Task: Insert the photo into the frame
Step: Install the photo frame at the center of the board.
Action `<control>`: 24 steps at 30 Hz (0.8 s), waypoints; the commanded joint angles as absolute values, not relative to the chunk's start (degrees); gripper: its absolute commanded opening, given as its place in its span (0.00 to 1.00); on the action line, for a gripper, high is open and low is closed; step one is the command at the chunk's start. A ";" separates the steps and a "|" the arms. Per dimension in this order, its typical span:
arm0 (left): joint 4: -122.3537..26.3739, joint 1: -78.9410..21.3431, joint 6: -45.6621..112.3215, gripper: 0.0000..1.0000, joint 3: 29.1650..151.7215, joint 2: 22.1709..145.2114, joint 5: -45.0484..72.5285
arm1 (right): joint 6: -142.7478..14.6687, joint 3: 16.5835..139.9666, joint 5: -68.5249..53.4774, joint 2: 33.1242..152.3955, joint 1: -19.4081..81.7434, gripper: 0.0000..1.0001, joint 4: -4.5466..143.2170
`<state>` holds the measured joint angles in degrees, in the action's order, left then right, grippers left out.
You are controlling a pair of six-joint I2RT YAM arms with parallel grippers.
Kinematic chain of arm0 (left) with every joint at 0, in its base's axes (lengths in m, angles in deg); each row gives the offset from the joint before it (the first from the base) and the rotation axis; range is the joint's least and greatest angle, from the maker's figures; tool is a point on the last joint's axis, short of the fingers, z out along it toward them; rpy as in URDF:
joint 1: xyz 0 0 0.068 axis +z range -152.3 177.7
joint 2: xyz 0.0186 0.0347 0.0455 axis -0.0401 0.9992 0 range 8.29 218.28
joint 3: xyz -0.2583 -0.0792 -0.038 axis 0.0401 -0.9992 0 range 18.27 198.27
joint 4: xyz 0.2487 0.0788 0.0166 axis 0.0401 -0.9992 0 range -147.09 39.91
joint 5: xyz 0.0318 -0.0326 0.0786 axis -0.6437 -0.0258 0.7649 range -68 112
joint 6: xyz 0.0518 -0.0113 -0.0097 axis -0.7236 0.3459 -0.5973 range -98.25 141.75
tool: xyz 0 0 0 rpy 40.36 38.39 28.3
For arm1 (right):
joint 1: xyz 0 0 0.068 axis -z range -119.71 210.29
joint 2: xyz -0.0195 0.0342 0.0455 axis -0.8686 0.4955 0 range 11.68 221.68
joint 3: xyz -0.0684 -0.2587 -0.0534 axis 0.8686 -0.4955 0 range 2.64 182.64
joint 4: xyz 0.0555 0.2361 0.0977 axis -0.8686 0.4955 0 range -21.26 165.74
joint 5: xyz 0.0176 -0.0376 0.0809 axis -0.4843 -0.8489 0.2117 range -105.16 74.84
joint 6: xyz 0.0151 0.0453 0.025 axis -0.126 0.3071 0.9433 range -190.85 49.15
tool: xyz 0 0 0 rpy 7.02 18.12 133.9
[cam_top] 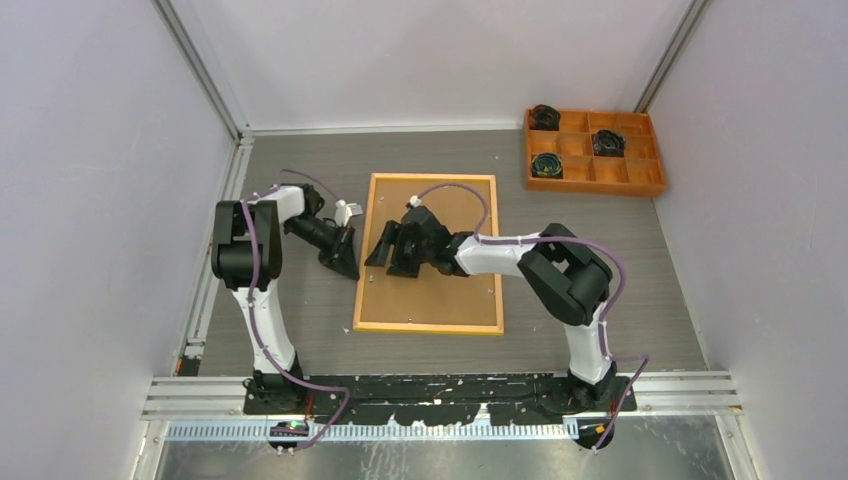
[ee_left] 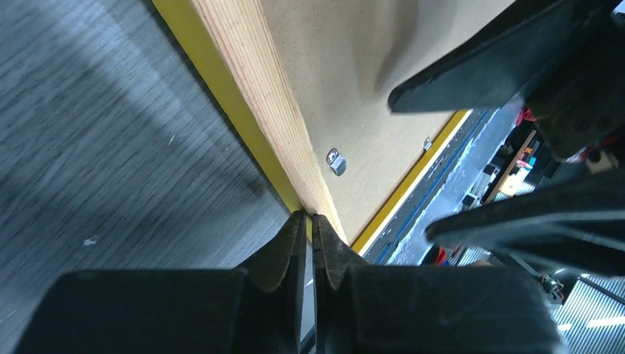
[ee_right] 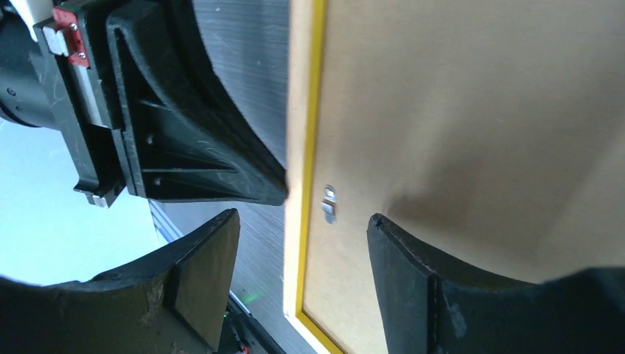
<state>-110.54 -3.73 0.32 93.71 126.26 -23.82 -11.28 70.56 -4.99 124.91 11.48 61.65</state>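
The frame [cam_top: 428, 327] lies back-up on the table, its light wood rim around a brown backing board [cam_top: 440, 295]. The photo is not in view. My left gripper [cam_top: 350, 268] is shut, its tips touching the frame's left edge; in the left wrist view the gripper [ee_left: 310, 221] meets the wood rim [ee_left: 258, 96] with nothing seen between the jaws. My right gripper [cam_top: 392, 258] is open above the board's left part. In the right wrist view it [ee_right: 302, 236] straddles the yellow-lined rim [ee_right: 298, 110] near a metal tab [ee_right: 329, 204].
An orange compartment tray [cam_top: 593, 150] with dark coiled items stands at the back right. White walls close the table on three sides. A metal tab [ee_left: 336, 161] sits on the board by the left rim.
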 commanded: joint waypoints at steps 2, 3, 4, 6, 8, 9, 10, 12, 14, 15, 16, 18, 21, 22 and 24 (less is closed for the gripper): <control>-109.26 -3.62 0.08 0.07 93.70 126.60 -24.63 | -10.27 75.35 -2.27 128.65 10.25 0.68 57.40; -109.31 -3.57 0.01 0.07 93.68 126.61 -24.66 | -10.00 75.66 -1.88 129.17 10.20 0.69 57.40; -109.25 -3.61 0.02 0.06 93.57 126.59 -24.55 | -9.64 75.82 -1.55 129.67 10.15 0.68 57.17; -109.18 -3.57 -0.03 0.05 93.47 126.65 -24.33 | -9.06 75.77 -0.93 130.12 10.08 0.68 56.64; -109.09 -3.61 -0.09 0.04 93.38 126.68 -24.33 | -8.96 75.77 -0.67 130.25 9.82 0.69 56.68; -108.99 -3.57 0.03 0.04 93.32 126.70 -24.32 | -9.09 75.74 -0.62 130.29 9.70 0.68 56.85; -108.98 -3.56 0.01 0.04 93.25 126.75 -24.32 | -9.14 75.74 -0.51 130.33 9.64 0.68 56.95; -108.85 -3.60 -0.02 0.03 93.22 126.72 -24.32 | -9.18 75.89 -0.21 130.70 9.58 0.68 57.19; -108.73 -3.62 0.08 0.03 93.24 126.69 -24.32 | -8.95 76.03 0.29 131.17 9.57 0.68 57.25; -108.72 -3.57 0.19 0.03 93.18 126.72 -24.32 | -8.82 76.07 0.50 131.41 9.50 0.68 57.16; -108.67 -3.61 0.17 0.02 93.10 126.76 -24.32 | -8.67 76.11 0.67 131.58 9.46 0.68 57.02; -108.63 -3.60 0.14 0.02 93.07 126.77 -24.03 | -8.50 76.24 0.98 131.97 9.18 0.68 56.96; -108.43 -3.59 -0.09 0.01 92.91 126.64 -23.44 | -8.06 76.88 1.30 132.74 8.96 0.68 56.95; -108.26 -3.61 -0.13 0.01 92.87 126.55 -23.28 | -8.02 77.19 1.47 132.97 8.83 0.68 57.04; -108.19 -3.61 0.03 0.01 92.85 126.31 -23.17 | -7.89 77.34 1.71 133.22 8.64 0.67 57.05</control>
